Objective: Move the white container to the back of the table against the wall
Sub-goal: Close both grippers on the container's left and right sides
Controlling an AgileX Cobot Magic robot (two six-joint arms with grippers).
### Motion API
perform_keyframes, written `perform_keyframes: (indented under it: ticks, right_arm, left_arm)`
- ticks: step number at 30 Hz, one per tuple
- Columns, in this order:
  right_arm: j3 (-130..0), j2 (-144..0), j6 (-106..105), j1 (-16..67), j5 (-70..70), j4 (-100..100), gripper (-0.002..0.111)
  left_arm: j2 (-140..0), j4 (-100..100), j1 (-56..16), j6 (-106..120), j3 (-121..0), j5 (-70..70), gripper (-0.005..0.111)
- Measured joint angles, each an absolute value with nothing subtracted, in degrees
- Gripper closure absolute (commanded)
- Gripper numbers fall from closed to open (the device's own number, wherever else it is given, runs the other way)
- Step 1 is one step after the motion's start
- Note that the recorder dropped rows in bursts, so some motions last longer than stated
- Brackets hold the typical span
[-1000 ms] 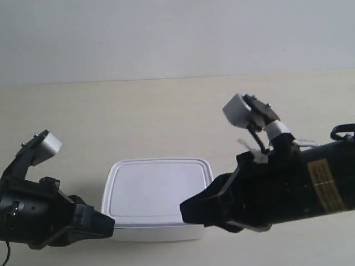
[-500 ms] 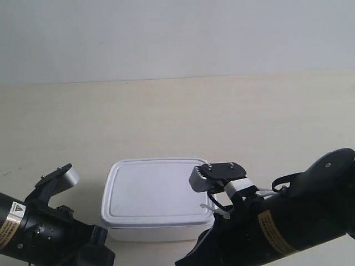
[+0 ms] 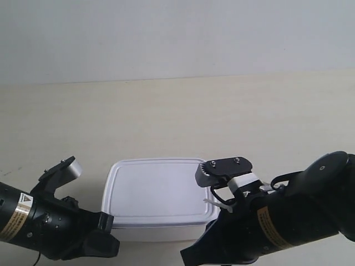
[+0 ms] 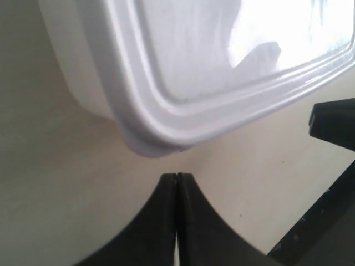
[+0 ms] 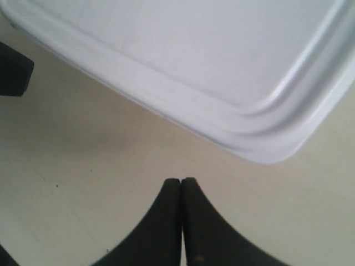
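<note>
The white container (image 3: 157, 194) lies flat near the front of the table (image 3: 166, 111), its rimmed lid on, far from the wall (image 3: 166, 39). My left gripper (image 4: 177, 176) is shut and empty, its tips a short gap from one near corner of the container (image 4: 211, 61). Shut and empty too, my right gripper (image 5: 181, 180) sits just off the other near corner of the container (image 5: 183, 50). In the exterior view, the gripper of the arm at the exterior view's left (image 3: 111, 244) and that of the arm at the exterior view's right (image 3: 187, 258) sit low before the container's front side.
Bare cream table stretches from behind the container to the wall. The other arm's black gripper (image 4: 333, 124) shows at the edge of the left wrist view, and a black finger (image 5: 14, 69) likewise in the right wrist view.
Both arms have dropped lower; their wrist cameras now sit lower. The container has not moved.
</note>
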State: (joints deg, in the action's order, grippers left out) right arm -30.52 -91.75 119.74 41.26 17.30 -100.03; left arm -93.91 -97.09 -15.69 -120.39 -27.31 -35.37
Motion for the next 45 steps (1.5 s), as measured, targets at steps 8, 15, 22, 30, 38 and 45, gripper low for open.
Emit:
perform_keyframes:
  ticks: [8, 15, 22, 30, 38, 45]
  right_arm:
    - [-30.52, -91.75, 119.74, 41.26, 13.62, -100.03, 0.108]
    - [-30.92, -91.75, 119.37, 41.26, 11.77, -100.03, 0.108]
    - [-32.13, -93.12, 119.14, 41.26, 11.13, -100.03, 0.108]
    - [-36.07, -98.15, 118.70, 41.26, 7.56, -99.91, 0.108]
    - [-40.18, -101.33, 118.57, 41.26, 6.08, -99.91, 0.108]
    - [-40.71, -101.66, 116.46, 41.26, -0.91, -99.91, 0.108]
  left_arm:
    - [-95.79, -96.77, -15.69, -120.39, -28.39, -34.73, 0.107]
    - [-99.11, -96.77, -15.69, -119.43, -30.81, -34.73, 0.107]
    - [-99.33, -96.66, -15.69, -118.76, -33.49, -34.74, 0.107]
    - [-99.33, -96.45, -15.69, -118.66, -36.42, -31.85, 0.107]
    - [-100.37, -96.10, -15.69, -118.54, -40.09, -27.83, 0.107]
    - [-104.71, -95.97, -15.69, -117.40, -44.26, -27.69, 0.107]
